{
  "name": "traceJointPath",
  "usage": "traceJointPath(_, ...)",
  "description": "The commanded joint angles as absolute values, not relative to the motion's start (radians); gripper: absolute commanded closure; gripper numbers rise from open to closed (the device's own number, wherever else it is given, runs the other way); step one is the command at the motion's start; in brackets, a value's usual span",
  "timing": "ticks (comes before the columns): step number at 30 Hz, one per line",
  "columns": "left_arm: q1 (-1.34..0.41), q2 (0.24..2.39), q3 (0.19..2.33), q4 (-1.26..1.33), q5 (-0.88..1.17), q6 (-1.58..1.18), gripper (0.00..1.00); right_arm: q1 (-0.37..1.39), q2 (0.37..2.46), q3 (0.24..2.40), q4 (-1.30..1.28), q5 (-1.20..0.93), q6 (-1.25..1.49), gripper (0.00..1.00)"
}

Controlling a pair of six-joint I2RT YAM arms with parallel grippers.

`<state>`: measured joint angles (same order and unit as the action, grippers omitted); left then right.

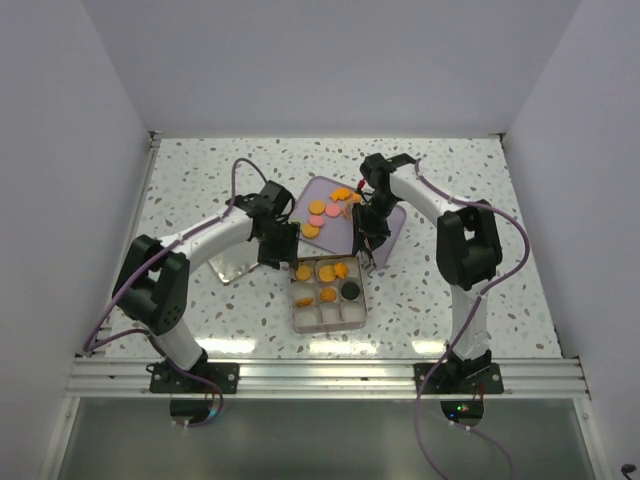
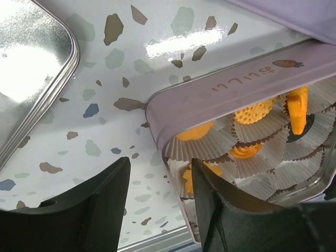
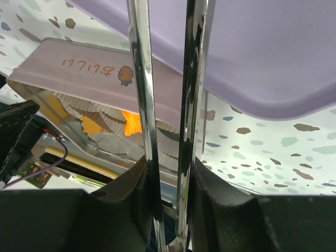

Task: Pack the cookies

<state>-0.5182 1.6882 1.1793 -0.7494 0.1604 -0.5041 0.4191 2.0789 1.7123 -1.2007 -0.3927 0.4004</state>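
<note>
Tin nearest, several of its cups holding cookies; more lie on the tray beyond. Left hand, half open and empty, hangs over bare bench beside the tin's corner. Right hand is clamped on tongs, tips unseen, at the tray's near edge. Risk: the blades may catch the tray rim or tin wall and spill cookies. Open room lies rightward.

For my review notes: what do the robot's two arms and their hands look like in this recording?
The left arm and right arm both have white link shells with bulky black joint housings. A thin purple cable loops loosely along each arm. The left hand and right hand are black, each with two broad matte fingers. I see no markings on them.
</note>
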Motion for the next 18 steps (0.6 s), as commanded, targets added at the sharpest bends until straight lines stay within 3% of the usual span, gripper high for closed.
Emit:
traceJointPath(1, -0.508, 1.643, 1.178, -0.747, 0.16, -0.486, 0.45, 0.422, 2.039, 1.746, -1.219, -0.423, 0.396, 0.87)
traceJointPath(10, -0.494, 1.637, 1.236, -0.782, 0.156, -0.482, 0.44, 0.422, 1.948, 1.79, -1.282, -0.433, 0.396, 0.87)
traceJointPath(18, -0.454, 1.638, 1.324, -0.821, 0.111, -0.474, 0.43, 0.428, 1.775, 1.701, -1.302, -0.501, 0.388, 0.89)
